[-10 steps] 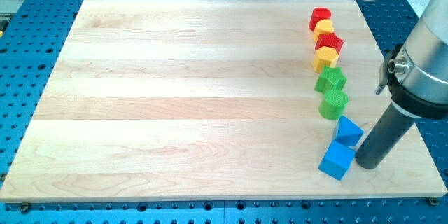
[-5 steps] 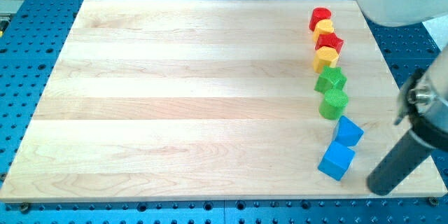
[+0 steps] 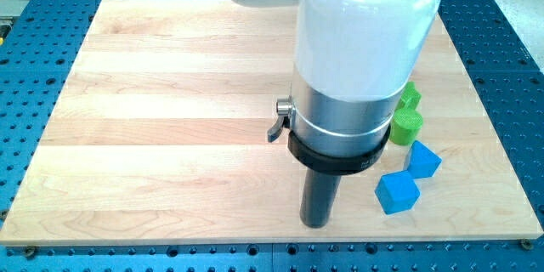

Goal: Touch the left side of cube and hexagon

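My tip [image 3: 317, 223], a bare rod with no claw to open or hold anything, sits on the wooden board [image 3: 170, 119] just left of the blue cube [image 3: 397, 193], ready to touch its left side, with another blue block [image 3: 423, 160] and two green blocks [image 3: 407, 122] beyond.

Two blue blocks [image 3: 398, 192] [image 3: 423, 160], green blocks [image 3: 407, 121], dark rod w/ my tip [image 3: 316, 223], pale striped wood board [image 3: 170, 119].
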